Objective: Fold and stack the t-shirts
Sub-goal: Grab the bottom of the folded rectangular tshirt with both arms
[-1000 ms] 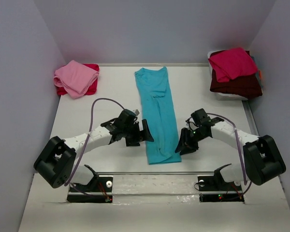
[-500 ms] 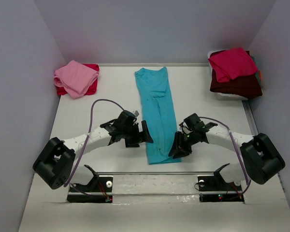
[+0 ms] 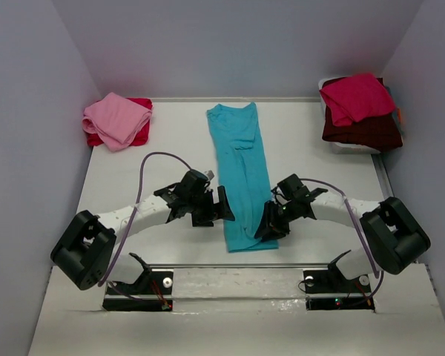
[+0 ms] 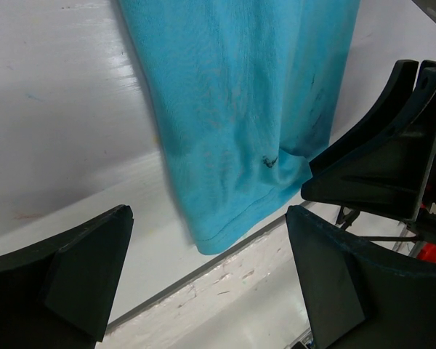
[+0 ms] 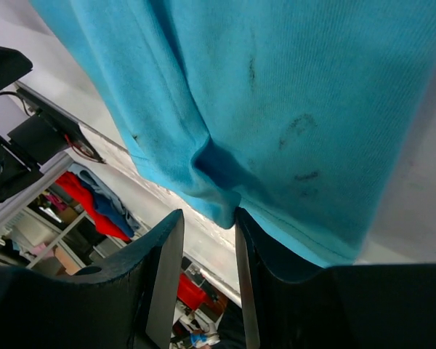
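Turquoise soft cloth is seen from the top camera: the turquoise t-shirt point(image 3: 241, 170) is laid as a long narrow strip down the middle of the white table point(image 3: 319, 156), collar far and hem near. The left gripper point(image 3: 221, 208) is held just beside the strip's left edge, its jaws spread wide with nothing between them. The right gripper point(image 3: 269, 222) is set on the strip's near right corner. A pink t-shirt point(image 3: 117, 119) is piled on a red t-shirt point(image 3: 139, 136) at the far left. A crimson t-shirt point(image 3: 356, 96) is piled on a dark maroon t-shirt point(image 3: 363, 132) at the far right.

From the left wrist, the hem is seen lying flat between widely parted fingers point(image 4: 80, 276), untouched by them. The other arm's black fingers are seen at the hem's corner.

From the right wrist, a raised ridge of turquoise cloth at the hem is at the tips of narrowly parted fingers point(image 5: 163, 283), not yet pinched.
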Action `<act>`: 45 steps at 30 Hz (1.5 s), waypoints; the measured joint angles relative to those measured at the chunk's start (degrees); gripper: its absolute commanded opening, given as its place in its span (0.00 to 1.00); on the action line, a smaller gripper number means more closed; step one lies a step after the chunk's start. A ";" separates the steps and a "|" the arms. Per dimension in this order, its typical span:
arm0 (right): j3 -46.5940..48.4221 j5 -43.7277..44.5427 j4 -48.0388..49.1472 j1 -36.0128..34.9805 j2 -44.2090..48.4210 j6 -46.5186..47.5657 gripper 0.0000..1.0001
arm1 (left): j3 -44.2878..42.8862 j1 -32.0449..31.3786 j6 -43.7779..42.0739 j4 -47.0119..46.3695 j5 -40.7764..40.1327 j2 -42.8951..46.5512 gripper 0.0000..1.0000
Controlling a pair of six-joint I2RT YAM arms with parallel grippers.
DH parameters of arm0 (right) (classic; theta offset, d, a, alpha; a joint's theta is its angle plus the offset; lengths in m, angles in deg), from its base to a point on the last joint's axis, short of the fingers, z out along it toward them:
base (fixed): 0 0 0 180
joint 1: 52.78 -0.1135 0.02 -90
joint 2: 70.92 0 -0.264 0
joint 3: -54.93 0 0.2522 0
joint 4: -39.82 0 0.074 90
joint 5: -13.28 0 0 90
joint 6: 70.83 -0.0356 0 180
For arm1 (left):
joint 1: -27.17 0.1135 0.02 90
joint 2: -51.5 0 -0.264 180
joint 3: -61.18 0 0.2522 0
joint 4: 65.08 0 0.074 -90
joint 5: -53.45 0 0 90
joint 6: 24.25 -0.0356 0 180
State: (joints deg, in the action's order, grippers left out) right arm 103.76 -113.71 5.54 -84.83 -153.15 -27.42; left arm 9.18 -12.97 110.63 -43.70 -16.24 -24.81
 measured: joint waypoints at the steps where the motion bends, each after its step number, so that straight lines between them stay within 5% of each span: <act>1: 0.00 0.15 0.04 -0.11 -0.31 0.00 0.40 | 0.00 0.00 -0.04 0.00 0.09 -0.07 0.98; 16: 0.98 4.37 -3.54 -0.28 -0.24 1.36 0.40 | 0.00 0.00 -0.37 -0.11 0.52 -1.68 0.98; 32: 0.98 4.61 -1.95 -0.48 -1.86 1.49 0.18 | 0.00 0.00 -0.46 -0.09 0.63 -1.68 0.98; 45: 2.25 2.84 -3.58 -2.19 0.31 1.79 0.16 | 0.00 0.00 -0.52 -0.15 0.96 -2.91 0.98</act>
State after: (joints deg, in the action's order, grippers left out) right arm 106.01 -110.87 1.96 -87.02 -152.85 -25.63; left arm 9.18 -12.97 110.11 -43.85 -15.27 -27.72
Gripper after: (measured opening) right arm 0.156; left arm 0.985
